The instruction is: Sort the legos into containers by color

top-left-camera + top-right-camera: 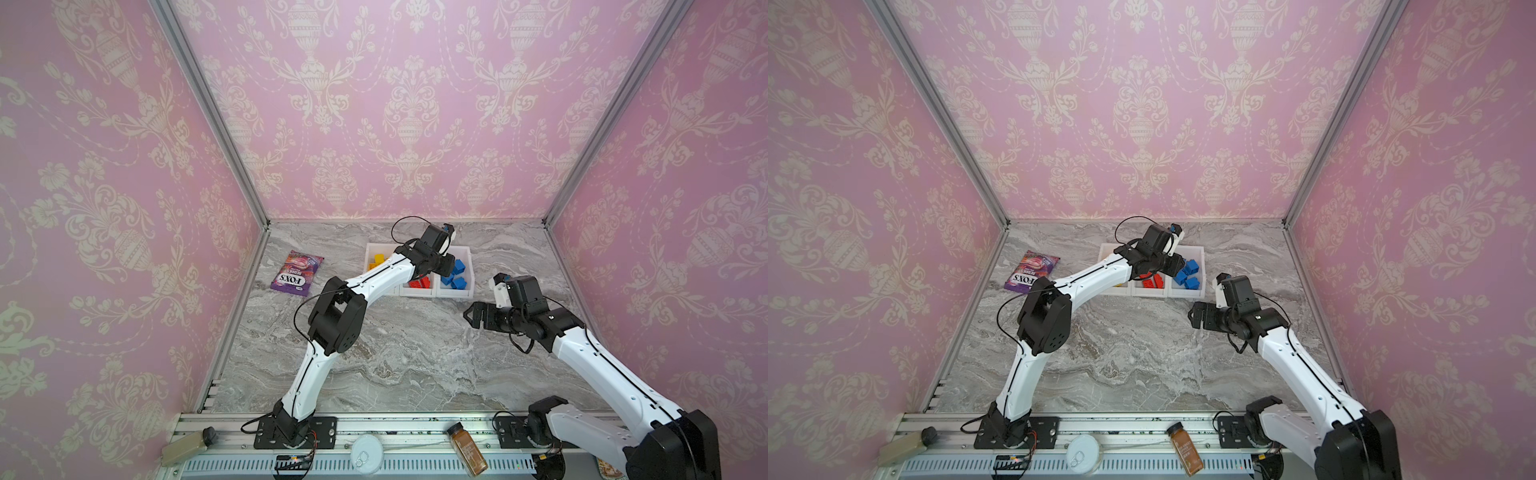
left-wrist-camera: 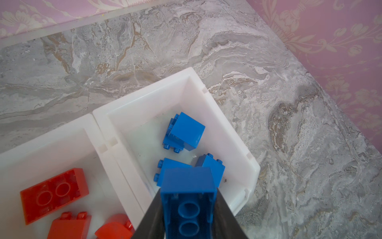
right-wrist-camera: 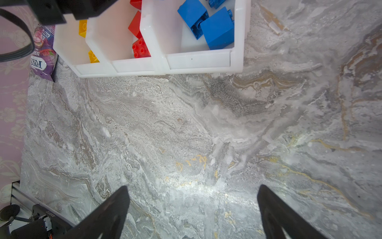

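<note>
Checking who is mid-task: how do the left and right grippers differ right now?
The left gripper is shut on a blue brick; the right gripper is open and empty. The left gripper hangs above the container of blue legos; the right gripper hangs above the marble table. Both have black jaws.

Three walls in pink wallpaper (image 1: 411, 104) with cream damask urns and floral garlands box in the cell, and slanted silver aluminium posts (image 1: 210, 112) join them at the back corners. The surface (image 1: 415, 353) is grey marble-look with white and tan veining, matte and evenly lit, with a bright glare patch (image 3: 198, 186) showing in the right wrist view. Along the near edge runs a silver aluminium rail (image 1: 395, 422), and below it a slotted grey cable duct (image 1: 415, 465).
</note>
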You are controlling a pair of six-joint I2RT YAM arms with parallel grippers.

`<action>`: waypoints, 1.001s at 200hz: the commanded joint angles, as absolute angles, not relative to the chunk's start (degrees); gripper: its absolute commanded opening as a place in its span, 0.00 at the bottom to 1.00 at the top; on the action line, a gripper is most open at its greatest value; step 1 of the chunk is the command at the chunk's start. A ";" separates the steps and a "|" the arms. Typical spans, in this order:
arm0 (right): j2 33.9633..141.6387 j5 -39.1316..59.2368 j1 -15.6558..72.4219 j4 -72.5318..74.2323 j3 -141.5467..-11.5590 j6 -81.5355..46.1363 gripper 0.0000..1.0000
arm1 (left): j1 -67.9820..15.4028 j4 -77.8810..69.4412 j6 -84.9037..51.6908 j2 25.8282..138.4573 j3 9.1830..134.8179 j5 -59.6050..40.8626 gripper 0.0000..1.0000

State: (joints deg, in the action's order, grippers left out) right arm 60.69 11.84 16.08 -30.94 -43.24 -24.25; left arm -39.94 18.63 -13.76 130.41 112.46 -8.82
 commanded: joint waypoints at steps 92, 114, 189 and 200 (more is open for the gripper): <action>59.13 11.68 15.58 -33.37 -43.86 -24.96 0.98 | -38.70 19.40 -11.52 140.30 124.62 -9.82 0.38; 59.48 11.66 15.58 -33.14 -44.01 -25.05 0.98 | -38.68 19.69 -11.34 139.85 124.48 -9.06 0.53; 61.07 11.87 15.56 -32.44 -44.96 -24.87 0.98 | -38.83 14.70 -11.29 133.58 117.60 -9.33 0.63; 61.25 11.80 15.59 -32.36 -44.98 -24.79 0.98 | -38.85 13.05 -11.55 132.20 115.66 -9.95 0.65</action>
State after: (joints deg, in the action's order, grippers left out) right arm 60.64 11.81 15.81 -32.18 -43.38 -24.25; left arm -39.16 16.36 -12.43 137.97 119.09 -9.80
